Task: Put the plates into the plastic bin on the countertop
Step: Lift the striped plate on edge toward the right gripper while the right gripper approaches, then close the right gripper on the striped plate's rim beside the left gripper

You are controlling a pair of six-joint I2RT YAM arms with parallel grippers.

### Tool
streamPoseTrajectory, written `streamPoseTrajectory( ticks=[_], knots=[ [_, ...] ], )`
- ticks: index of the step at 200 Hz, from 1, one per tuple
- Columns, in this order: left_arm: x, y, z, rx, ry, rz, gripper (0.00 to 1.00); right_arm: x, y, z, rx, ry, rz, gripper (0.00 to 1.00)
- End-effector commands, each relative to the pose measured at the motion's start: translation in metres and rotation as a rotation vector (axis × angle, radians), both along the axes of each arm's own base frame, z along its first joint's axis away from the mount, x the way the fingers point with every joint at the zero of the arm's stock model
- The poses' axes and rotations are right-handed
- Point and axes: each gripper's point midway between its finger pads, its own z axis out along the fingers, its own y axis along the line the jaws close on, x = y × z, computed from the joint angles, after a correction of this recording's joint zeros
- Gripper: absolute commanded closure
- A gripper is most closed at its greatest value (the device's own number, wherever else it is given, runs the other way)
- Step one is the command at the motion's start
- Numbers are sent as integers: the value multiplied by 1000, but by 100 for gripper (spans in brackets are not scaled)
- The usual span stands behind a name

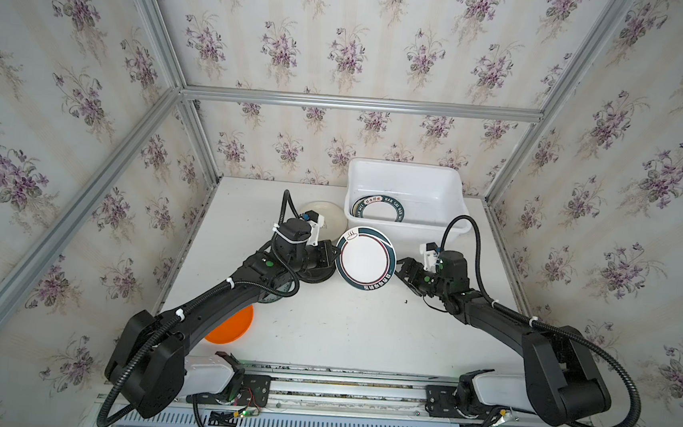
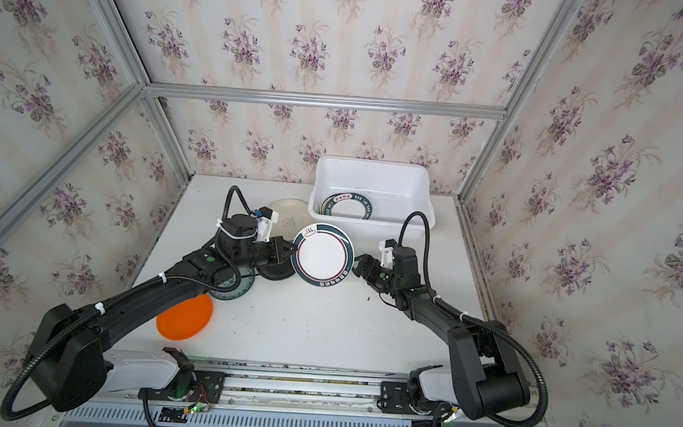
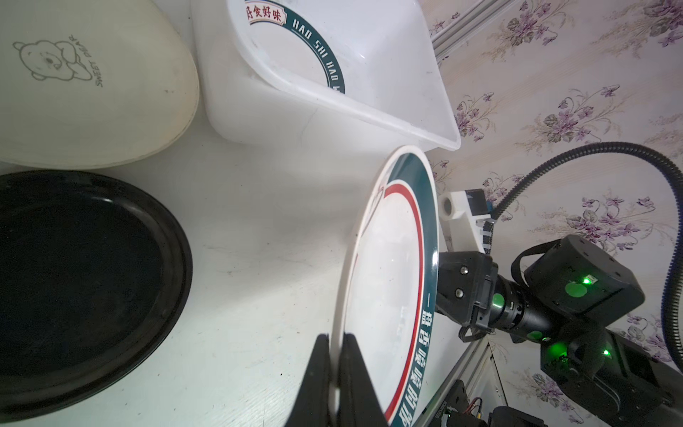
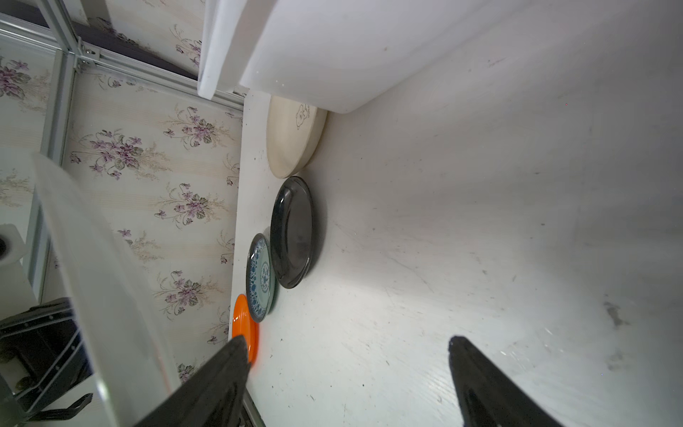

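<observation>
My left gripper (image 1: 335, 256) (image 2: 290, 252) (image 3: 335, 338) is shut on the rim of a white plate with a teal and red ringed border (image 1: 365, 260) (image 2: 323, 255) (image 3: 388, 277). It holds the plate tilted above the countertop (image 1: 343, 327), in front of the plastic bin (image 1: 447, 227) (image 2: 377, 163) (image 3: 295, 114). My right gripper (image 1: 400, 268) (image 2: 358, 266) (image 4: 345, 340) stands open at the plate's right edge with nothing between its fingers. The plate's blurred back (image 4: 92, 258) passes beside one finger. A lettered-rim plate (image 1: 378, 200) (image 2: 347, 200) (image 3: 321, 55) lies in the bin.
On the countertop's left side lie a cream plate (image 1: 331, 216) (image 3: 92, 92) (image 4: 292, 140), a black plate (image 3: 81, 273) (image 4: 292, 233), a teal-patterned plate (image 2: 234, 289) (image 4: 261, 277) and an orange plate (image 1: 231, 327) (image 4: 244, 321), partly under my left arm. Frame rails edge the countertop.
</observation>
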Motion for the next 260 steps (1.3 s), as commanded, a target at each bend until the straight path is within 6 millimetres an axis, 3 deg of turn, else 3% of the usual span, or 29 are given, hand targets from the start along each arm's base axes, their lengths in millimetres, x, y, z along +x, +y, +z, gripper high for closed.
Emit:
streamPoseTrajectory(
  ticks=[1, 51, 103, 146, 181, 212, 260],
  knots=[
    [4, -15, 22, -50, -68, -46, 100, 9, 10, 27, 78, -92, 25, 16],
    [9, -7, 20, -18, -81, -10, 100, 5, -5, 32, -6, -109, -29, 17],
    [21, -1, 18, 20, -90, 22, 100, -5, -30, 54, -111, -174, -106, 17],
    [29, -12, 16, 8, -68, 0, 100, -7, -9, 79, 10, -231, -18, 17],
    [29, -27, 19, -51, -57, -48, 100, -1, 3, 70, 71, -196, 26, 21],
    [24, -36, 20, -80, -52, -80, 100, 4, 8, 67, 109, -189, 39, 42],
    [25, -39, 12, -77, -41, -92, 100, 11, 6, 66, 113, -179, 4, 99]
  ],
)
